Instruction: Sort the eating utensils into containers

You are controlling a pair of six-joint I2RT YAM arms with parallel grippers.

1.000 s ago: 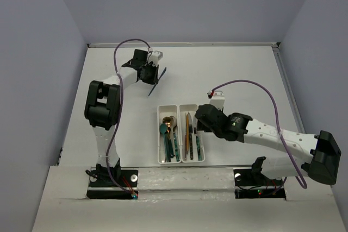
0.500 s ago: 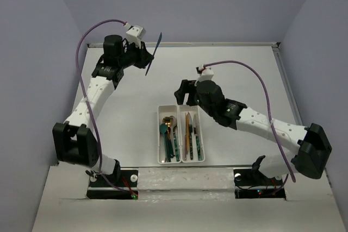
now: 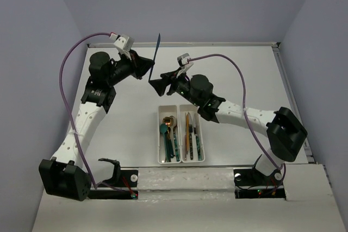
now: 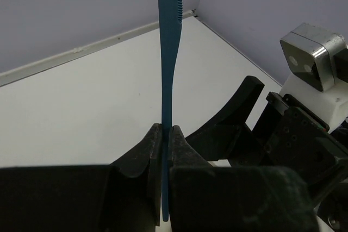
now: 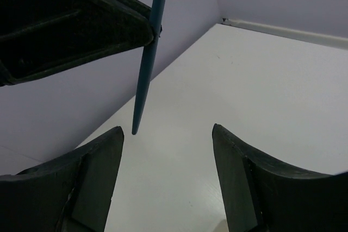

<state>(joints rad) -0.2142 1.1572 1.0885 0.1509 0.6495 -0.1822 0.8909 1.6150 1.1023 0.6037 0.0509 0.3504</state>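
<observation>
Seemingly 1 remains: your left gripper [image 4: 166, 134] clamps a blue serrated plastic knife [image 4: 168, 52] upper centre, right gripper [image 5: 167, 131] gapes empty, other utensils [image 3: 176, 134] fill the white 2-bin tray [image 3: 160, 113].

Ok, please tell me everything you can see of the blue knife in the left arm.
The blue knife is slim, matte and plastic-looking, one piece, with a serrated edge toward its tip. It stands almost upright in the air, blade up, clamped low on the handle between the shut fingers of the left pincer. Its lower end hangs free close to the open right pincer, not touching it.
</observation>
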